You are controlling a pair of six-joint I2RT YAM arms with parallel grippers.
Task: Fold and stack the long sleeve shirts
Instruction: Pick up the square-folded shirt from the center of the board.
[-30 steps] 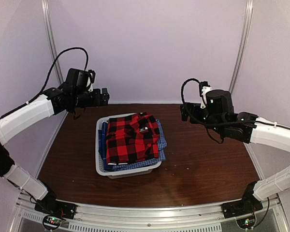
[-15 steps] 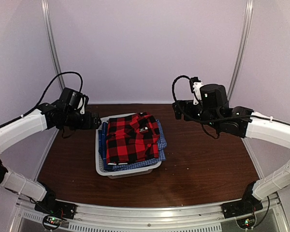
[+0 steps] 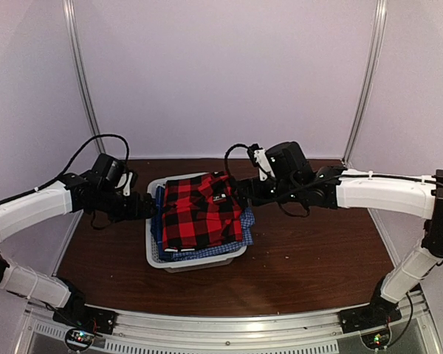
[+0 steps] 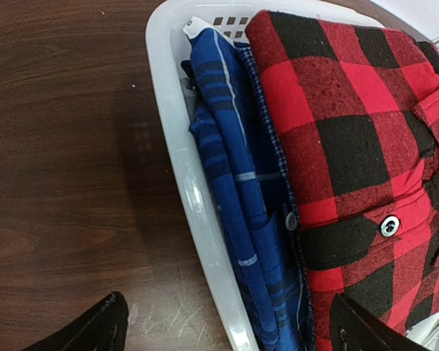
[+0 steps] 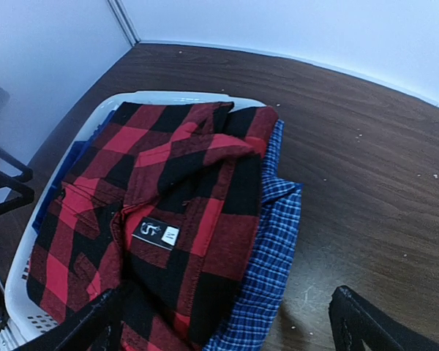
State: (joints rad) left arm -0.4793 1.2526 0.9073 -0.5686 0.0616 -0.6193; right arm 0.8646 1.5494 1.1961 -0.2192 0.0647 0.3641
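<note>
The brown wooden table point(image 3: 317, 251) spreads out in front of me, and the pale plastic basket point(image 3: 199, 263) sits near its middle, between my two arms. Both shirts lie folded inside the basket. The red-and-black plaid shirt point(image 3: 199, 210) is on top and covers most of the pile. The blue-and-white check shirt point(image 5: 267, 270) lies under it, its edge spilling over the basket's right rim. A dark blue striped cloth point(image 4: 219, 146) is tucked along the inside of the left wall, beside the check fabric. My left gripper point(image 4: 227, 298) hangs low over the basket's left rim with its jaws wide apart and nothing between them, one finger above the bare table and the other above the plaid. My right gripper point(image 5: 230, 289) hovers over the right side of the pile, jaws likewise spread wide and holding nothing, one finger above the plaid and the other out over the table. A small white label point(image 5: 156, 233) shows at the plaid shirt's neck, and a round metal snap point(image 4: 389, 226) shines on its front.
</note>
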